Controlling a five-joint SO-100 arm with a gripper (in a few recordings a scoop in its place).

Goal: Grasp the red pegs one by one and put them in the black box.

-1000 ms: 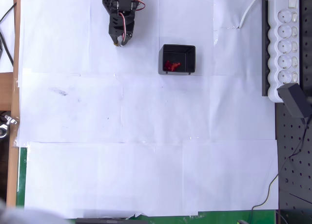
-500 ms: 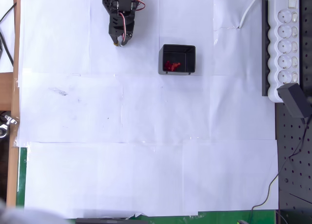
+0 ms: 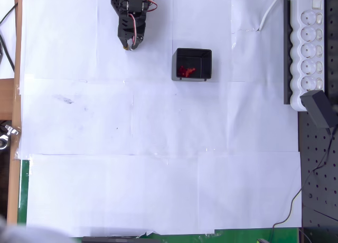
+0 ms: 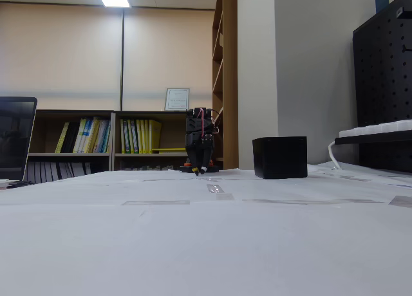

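Note:
Several red pegs [image 3: 185,71] lie in a small heap on the floor of the black box [image 3: 193,51], toward its left side. The box stands on white paper right of centre at the back of the overhead view; in the fixed view the black box [image 4: 279,157] hides its contents. My gripper [image 3: 130,45] hangs at the top of the overhead view, left of the box and well apart from it, pointing down at the paper. Its jaws look shut with nothing between them. In the fixed view the gripper [image 4: 201,171] tip nearly touches the table.
A long white power strip [image 3: 309,47] with a black adapter [image 3: 319,108] lies along the right edge, on a black pegboard [image 3: 317,164]. White paper sheets [image 3: 158,148] cover the table. A wooden edge [image 3: 11,148] runs down the left.
The gripper's fingers look the same as before. The box and pegs have not moved.

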